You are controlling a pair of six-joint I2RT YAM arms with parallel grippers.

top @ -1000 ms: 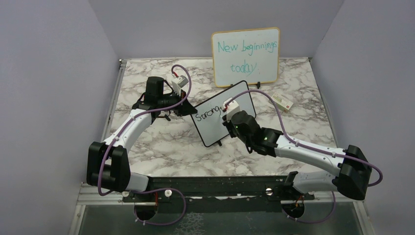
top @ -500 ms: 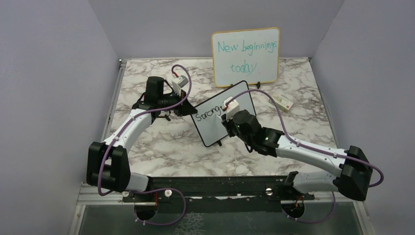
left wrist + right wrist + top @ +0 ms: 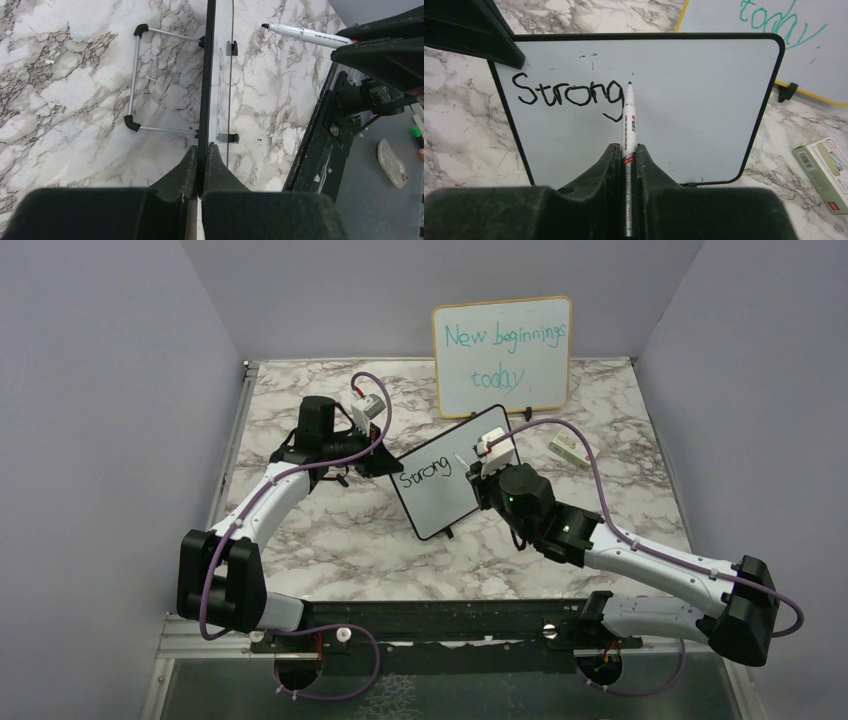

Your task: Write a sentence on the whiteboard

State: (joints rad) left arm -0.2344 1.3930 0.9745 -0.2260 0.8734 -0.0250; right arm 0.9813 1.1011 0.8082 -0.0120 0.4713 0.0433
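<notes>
The small black-framed whiteboard [image 3: 440, 508] stands tilted on the marble table and carries the black word "Strong" [image 3: 569, 92]. My left gripper [image 3: 384, 462] is shut on the board's left edge; the left wrist view shows the frame [image 3: 207, 75] pinched between the fingertips of the left gripper [image 3: 202, 149]. My right gripper [image 3: 481, 471] is shut on a white marker [image 3: 629, 117], whose tip points at the board just right of the "g". From the left wrist, the marker [image 3: 305, 35] tip stands a little off the surface. The board's right half [image 3: 694, 110] is blank.
A larger wood-framed board [image 3: 503, 355] with teal writing leans against the back wall. A small green and white box [image 3: 567, 449] lies to the right of the whiteboard. The board's wire stand [image 3: 134, 80] rests on the table behind it.
My right gripper has moved up with the marker, uncovering the finished "g" of "Strong". The left gripper and the board have not moved.
</notes>
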